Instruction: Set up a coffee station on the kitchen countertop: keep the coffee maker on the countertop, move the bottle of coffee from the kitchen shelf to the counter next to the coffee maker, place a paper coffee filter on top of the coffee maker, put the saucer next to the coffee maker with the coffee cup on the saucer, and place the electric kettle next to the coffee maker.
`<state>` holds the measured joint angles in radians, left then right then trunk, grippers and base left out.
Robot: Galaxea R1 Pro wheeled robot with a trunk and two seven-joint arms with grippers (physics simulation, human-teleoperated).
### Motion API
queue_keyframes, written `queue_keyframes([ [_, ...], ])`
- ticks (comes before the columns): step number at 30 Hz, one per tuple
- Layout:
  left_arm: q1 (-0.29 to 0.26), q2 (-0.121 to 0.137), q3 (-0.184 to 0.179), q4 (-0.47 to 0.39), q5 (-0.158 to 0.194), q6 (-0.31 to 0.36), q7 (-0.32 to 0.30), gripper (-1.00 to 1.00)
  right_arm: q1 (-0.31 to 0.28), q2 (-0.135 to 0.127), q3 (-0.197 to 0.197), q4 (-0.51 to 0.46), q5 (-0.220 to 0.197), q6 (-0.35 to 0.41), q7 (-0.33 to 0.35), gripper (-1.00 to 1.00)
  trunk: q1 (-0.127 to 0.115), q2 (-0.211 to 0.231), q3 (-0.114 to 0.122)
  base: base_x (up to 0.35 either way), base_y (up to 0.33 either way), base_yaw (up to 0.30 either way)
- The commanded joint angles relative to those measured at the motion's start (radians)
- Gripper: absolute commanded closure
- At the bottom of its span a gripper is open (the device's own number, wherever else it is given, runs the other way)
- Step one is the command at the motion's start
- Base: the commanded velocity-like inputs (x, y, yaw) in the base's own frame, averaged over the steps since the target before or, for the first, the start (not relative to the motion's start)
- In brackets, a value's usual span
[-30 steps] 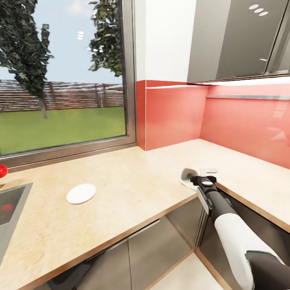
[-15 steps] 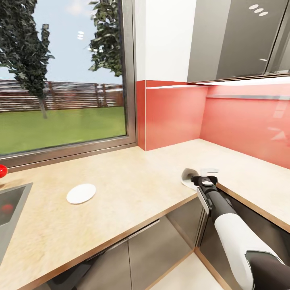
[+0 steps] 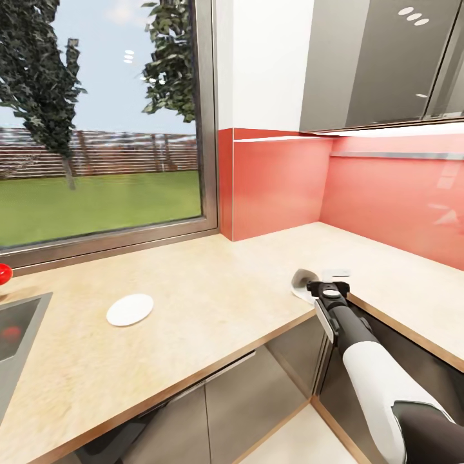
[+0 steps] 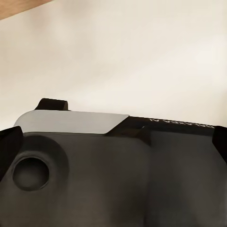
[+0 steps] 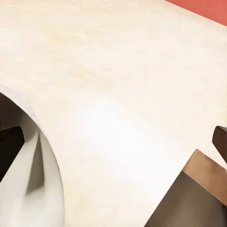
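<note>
A white saucer [image 3: 129,309] lies flat on the beige countertop [image 3: 212,283], left of centre. The coffee cup [image 3: 298,282], pale grey-white, rests tilted at the counter's front edge in the corner. My right gripper [image 3: 323,281] reaches over that edge right beside the cup. In the right wrist view the gripper [image 5: 113,142] stands open, its dark fingertips far apart, and the cup's curved wall [image 5: 47,189] sits against one fingertip [image 5: 9,146]. My left gripper [image 4: 113,142] is open, facing a dark part of the robot's own body [image 4: 94,179].
A steel sink [image 3: 16,328] is set into the counter at far left, with a red round object [image 3: 4,272] behind it. Red backsplash [image 3: 277,187] and grey wall cabinets [image 3: 374,64] enclose the corner. A large window [image 3: 103,122] runs behind the counter.
</note>
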<state>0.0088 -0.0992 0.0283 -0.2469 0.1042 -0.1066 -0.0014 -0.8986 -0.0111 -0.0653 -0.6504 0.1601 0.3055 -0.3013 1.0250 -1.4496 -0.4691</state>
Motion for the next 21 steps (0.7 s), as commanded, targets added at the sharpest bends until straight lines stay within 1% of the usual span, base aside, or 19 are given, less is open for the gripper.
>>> queue_keyframes([
  [1,0.0,-0.001,0.002,-0.002,0.008,-0.001,0.0,-1.0,0.0,0.001,-0.001,-0.001,0.01,0.009,0.001,-1.0,0.0,0.0,-0.001,0.0,0.0,0.0],
  [11,0.0,-0.001,0.002,-0.002,0.008,-0.001,0.0,-1.0,0.0,0.007,-0.001,0.0,0.01,0.009,0.006,-1.0,0.0,0.0,-0.001,0.0,0.0,0.0],
  [21,0.0,-0.001,0.002,-0.002,0.008,-0.001,0.0,-1.0,0.0,0.008,-0.001,0.015,0.01,0.01,0.01,-1.0,0.0,0.0,-0.001,0.0,0.0,0.0],
])
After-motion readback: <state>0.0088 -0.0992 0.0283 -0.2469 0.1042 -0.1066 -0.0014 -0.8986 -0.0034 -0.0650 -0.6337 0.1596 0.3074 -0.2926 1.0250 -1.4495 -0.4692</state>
